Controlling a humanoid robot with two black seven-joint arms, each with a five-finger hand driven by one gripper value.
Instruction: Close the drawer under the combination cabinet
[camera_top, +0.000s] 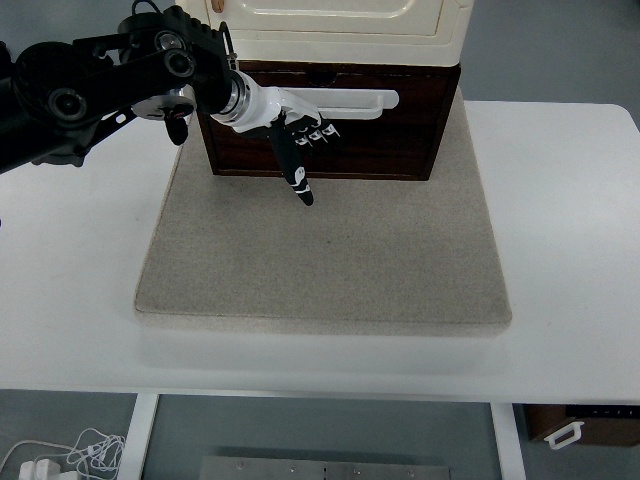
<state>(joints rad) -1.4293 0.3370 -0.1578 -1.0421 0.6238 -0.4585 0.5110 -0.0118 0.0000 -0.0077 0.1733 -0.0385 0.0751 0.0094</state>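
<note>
The drawer (330, 135) sits at the base of the cabinet (340, 25), at the far edge of the mat (325, 250), and is judged to be nearly or fully pushed in, since its dark front appears almost flush below the cream body. The left hand (300, 135) is laid against the drawer front just under the white handle (345, 100), with its fingers (318, 134) open and one finger pointing down toward the mat; nothing is gripped.

A risk is seen in the off-centre contact: the hand bears on the left part of the front, so the drawer could be skewed and jammed if more force is applied. The cabinet could also be shoved back along the mat rather than the drawer being seated. The downward finger could be caught on the mat edge of the drawer.

The mat is a grey, felt-like pad lying across the middle of the white table (560, 250). Grey floor is seen beyond the far edge, and cables lie below the near left corner. The right hand is not in view.
</note>
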